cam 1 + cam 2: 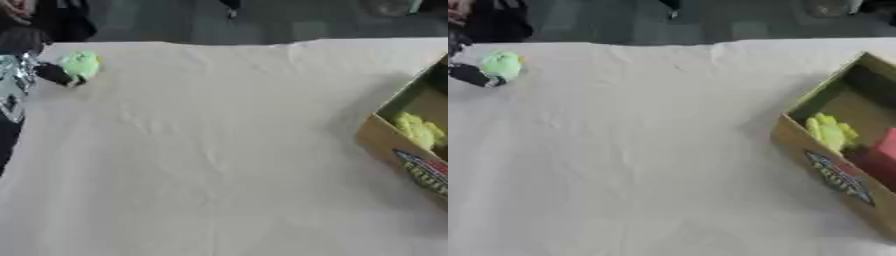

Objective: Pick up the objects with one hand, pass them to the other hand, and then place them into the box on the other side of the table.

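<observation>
Left hand (54, 74) sits at the desk's (219, 150) far left edge, a dark finger touching a pale green soft object (81, 63); whether it is gripping cannot be told. The right hand is out of sight. The cardboard box (833, 177) on the right, awaiting the transfer, already holds a yellow-green item (830, 131) and something red (883, 155).

Both looking steeply down from head height onto the cloth-covered table (219, 160), the 2 eyes sharing nearly all of it, right eye shifted so that more of the cardboard box (833, 175) at the table's right edge shows.
</observation>
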You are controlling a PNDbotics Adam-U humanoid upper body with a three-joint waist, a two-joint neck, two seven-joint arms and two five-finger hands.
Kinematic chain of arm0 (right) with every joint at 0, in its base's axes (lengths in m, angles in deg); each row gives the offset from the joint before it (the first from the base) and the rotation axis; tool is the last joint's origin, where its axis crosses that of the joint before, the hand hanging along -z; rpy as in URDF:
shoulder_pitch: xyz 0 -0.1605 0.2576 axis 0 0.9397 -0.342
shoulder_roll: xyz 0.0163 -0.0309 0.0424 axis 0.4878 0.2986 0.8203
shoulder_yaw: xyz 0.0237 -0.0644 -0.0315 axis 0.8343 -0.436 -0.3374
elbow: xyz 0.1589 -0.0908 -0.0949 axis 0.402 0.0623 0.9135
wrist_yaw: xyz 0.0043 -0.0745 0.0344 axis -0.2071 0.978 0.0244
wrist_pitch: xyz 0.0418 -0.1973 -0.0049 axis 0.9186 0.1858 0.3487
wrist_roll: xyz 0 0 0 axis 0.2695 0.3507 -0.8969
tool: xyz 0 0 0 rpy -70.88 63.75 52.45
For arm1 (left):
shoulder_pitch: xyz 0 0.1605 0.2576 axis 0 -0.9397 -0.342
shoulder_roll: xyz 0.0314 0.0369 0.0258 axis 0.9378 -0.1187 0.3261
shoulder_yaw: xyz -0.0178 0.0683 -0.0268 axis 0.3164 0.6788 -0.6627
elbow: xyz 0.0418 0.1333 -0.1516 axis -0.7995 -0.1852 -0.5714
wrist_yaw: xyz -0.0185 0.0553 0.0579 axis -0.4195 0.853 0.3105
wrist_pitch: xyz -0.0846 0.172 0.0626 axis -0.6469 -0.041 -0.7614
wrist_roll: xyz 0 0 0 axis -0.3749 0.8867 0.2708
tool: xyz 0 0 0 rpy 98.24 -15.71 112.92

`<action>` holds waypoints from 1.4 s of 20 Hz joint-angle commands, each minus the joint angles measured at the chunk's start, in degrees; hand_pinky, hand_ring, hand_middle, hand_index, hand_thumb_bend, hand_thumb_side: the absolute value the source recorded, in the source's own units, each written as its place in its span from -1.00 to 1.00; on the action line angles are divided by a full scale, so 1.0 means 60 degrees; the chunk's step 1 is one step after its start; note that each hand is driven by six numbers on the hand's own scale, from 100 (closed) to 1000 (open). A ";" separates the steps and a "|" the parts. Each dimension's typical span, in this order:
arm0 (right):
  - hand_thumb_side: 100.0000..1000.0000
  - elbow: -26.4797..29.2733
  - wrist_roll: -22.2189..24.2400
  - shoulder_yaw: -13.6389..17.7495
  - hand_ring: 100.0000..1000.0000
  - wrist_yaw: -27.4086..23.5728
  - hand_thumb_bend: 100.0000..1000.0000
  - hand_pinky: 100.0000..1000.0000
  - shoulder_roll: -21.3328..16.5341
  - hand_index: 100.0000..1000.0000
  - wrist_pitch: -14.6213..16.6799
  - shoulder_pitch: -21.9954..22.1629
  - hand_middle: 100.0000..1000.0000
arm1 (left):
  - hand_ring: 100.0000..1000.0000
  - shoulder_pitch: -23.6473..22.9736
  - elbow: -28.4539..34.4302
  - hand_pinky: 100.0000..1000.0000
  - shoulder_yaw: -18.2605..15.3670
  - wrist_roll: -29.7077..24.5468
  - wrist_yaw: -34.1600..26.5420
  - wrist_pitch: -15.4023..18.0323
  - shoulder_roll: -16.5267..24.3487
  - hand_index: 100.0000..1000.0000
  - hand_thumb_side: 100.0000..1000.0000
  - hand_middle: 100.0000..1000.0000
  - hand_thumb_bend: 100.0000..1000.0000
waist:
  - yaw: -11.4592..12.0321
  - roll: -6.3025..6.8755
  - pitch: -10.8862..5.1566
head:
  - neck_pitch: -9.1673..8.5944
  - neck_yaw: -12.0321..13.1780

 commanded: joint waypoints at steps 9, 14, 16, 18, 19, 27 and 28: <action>-0.04 0.0196 0.0053 0.0020 0.65 0.0013 -0.76 1.00 -0.0129 0.76 -0.0016 -0.0046 0.48 | 0.35 0.0120 -0.0105 0.29 -0.0093 -0.0545 0.0665 -0.0293 0.0123 0.43 -0.90 0.30 -0.18 | 0.0004 -0.0020 -0.0183 | -0.0040 0.0056; -0.04 0.0196 0.0126 -0.0020 0.65 -0.0010 -0.76 1.00 -0.0105 0.76 0.0007 -0.0086 0.48 | 0.24 0.0036 -0.0020 0.17 -0.0084 0.0007 0.1009 -0.0379 0.0065 0.24 -1.00 0.17 -0.36 | -0.0035 -0.0051 -0.0200 | -0.0048 0.0102; -0.04 0.0196 0.0145 -0.0017 0.65 -0.0017 -0.77 1.00 -0.0108 0.76 0.0029 -0.0083 0.48 | 0.18 0.0010 -0.0014 0.12 -0.0087 0.0308 0.1126 -0.0385 0.0037 0.13 -1.00 0.11 -0.43 | -0.0045 -0.0064 -0.0214 | -0.0029 0.0082; -0.04 0.0196 0.0142 -0.0008 0.65 -0.0031 -0.77 1.00 -0.0108 0.76 0.0031 -0.0072 0.48 | 0.15 0.0001 0.0013 0.09 -0.0085 0.0595 0.1167 -0.0354 0.0027 0.06 -1.00 0.07 -0.47 | -0.0037 -0.0063 -0.0230 | 0.0002 0.0040; -0.04 0.0196 0.0145 -0.0012 0.64 -0.0039 -0.77 1.00 -0.0105 0.75 0.0025 -0.0069 0.48 | 0.12 -0.0001 0.0036 0.06 -0.0081 0.0727 0.1169 -0.0321 0.0021 0.00 -1.00 0.03 -0.52 | -0.0029 -0.0057 -0.0240 | 0.0007 0.0030; -0.03 0.0196 0.0112 0.0011 0.64 -0.0086 -0.81 1.00 -0.0089 0.76 -0.0053 0.0047 0.49 | 0.04 -0.0079 0.0538 0.01 0.0102 0.1291 0.0759 0.0141 0.0143 -0.09 -1.00 -0.04 -0.58 | 0.0069 -0.0061 -0.0402 | 0.0175 -0.0197; -0.03 0.0196 0.0094 0.0024 0.64 -0.0096 -0.82 1.00 -0.0092 0.76 -0.0057 0.0076 0.49 | 0.04 -0.0111 0.0692 0.00 0.0166 0.1285 0.0647 0.0247 0.0194 -0.09 -1.00 -0.04 -0.59 | 0.0099 -0.0064 -0.0431 | 0.0211 -0.0245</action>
